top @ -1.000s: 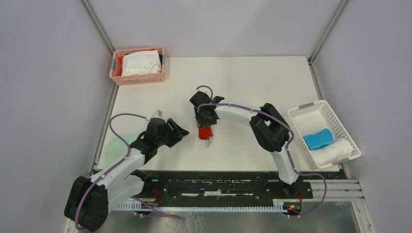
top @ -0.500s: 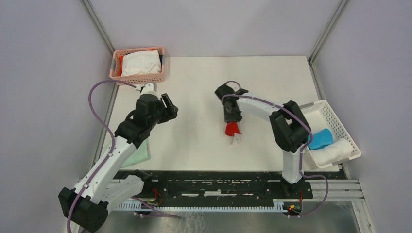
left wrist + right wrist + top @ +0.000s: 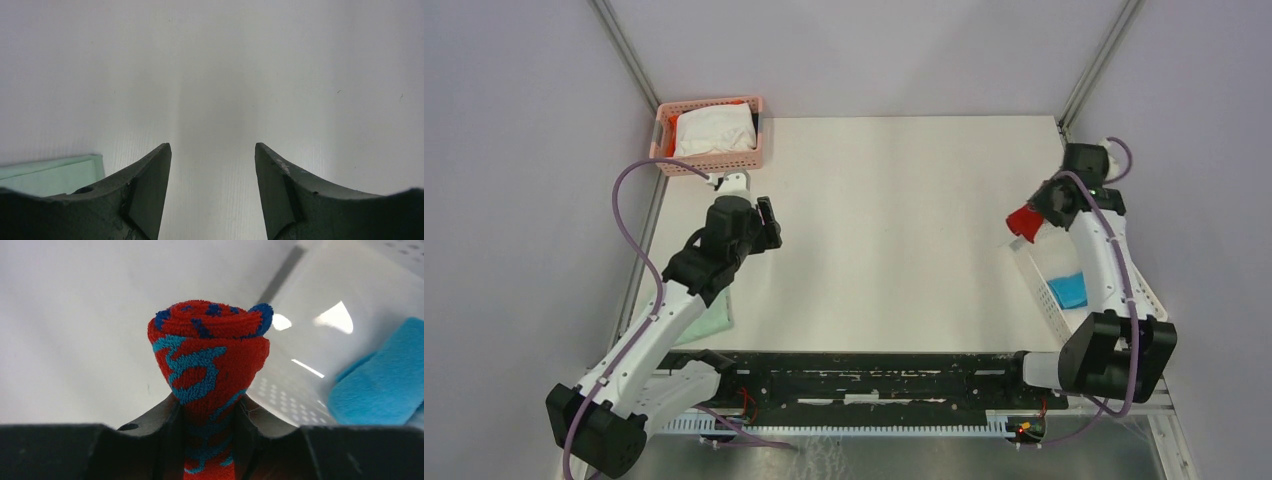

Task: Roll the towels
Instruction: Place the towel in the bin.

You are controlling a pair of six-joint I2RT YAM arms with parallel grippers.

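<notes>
Grips rolled red towel (image 3: 210,355) end-up between partly closed right jaws, aloft by white basket's (image 3: 1036,285) rim; turquoise towel (image 3: 385,385) inside. Holds left jaws wide, empty, over desk (image 3: 894,220). Risks missing basket or unrolling if released early.

**A:** Far-left corner of the table (image 3: 894,200): the far basket (image 3: 709,163), with the first towel (image 3: 714,130) in it.

**B:** Nearer, along the left edge, the folded cloth (image 3: 712,316) lies flat. The left gripper (image 3: 769,225) hangs over bare table just beyond it.

**A:** On the right edge, the right basket (image 3: 1036,285) has the second towel (image 3: 1069,290) inside.

**B:** And the rolled towel (image 3: 1022,221) sits between the fingers of the right gripper (image 3: 1029,215), up by that basket's far-left corner.
</notes>
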